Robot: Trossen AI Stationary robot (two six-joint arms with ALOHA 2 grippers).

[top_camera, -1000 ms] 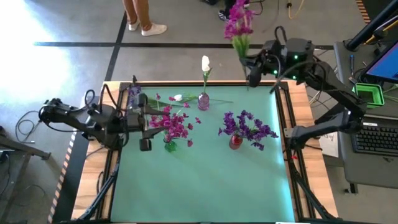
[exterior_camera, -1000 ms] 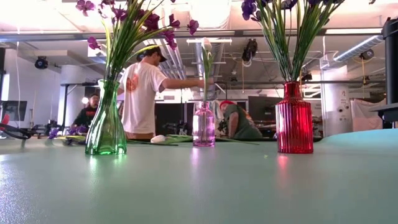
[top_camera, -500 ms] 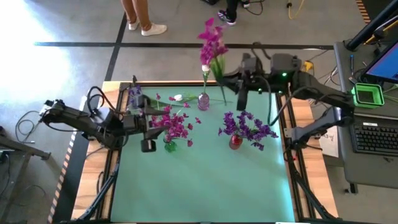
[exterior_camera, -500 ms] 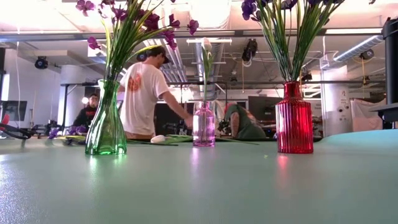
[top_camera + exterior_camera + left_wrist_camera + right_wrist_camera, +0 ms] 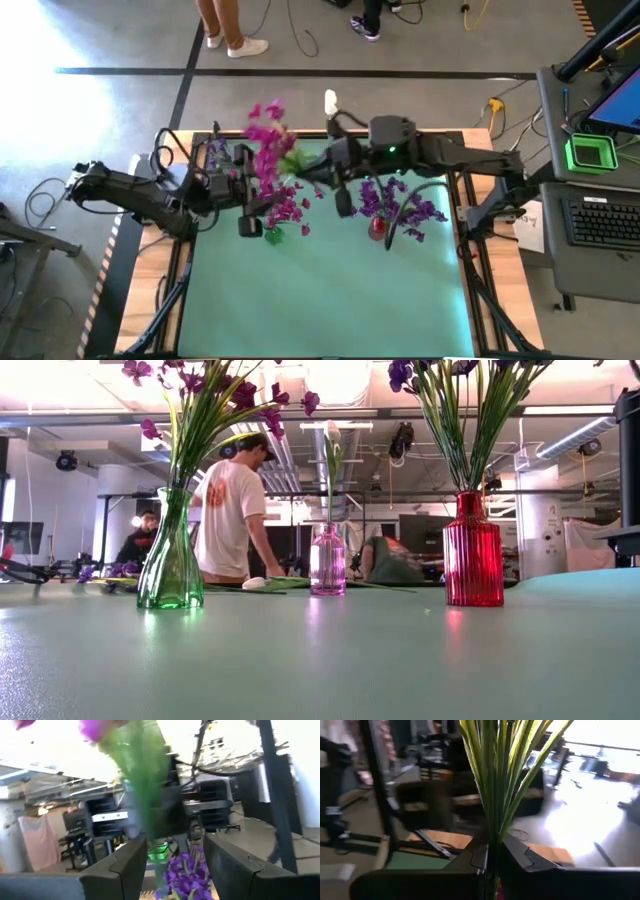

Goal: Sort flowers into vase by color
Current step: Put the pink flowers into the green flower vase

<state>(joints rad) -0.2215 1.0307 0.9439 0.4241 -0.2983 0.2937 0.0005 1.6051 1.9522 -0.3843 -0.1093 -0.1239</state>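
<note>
Flowers were the whole business on the green surface (image 5: 320,290), with both arms reaching in over it. The right gripper (image 5: 492,862) was out over the middle, its jaws clamped tight on a magenta-pink bunch (image 5: 268,135) held aloft above the green vase (image 5: 170,555). The left gripper (image 5: 172,865) sat beside that vase, jaws parted and holding nothing. Purple flowers (image 5: 400,205) filled the red vase (image 5: 473,550). A single white bud (image 5: 333,432) stood in the small pink vase (image 5: 327,560). A person (image 5: 228,510) stood in the room behind.
</note>
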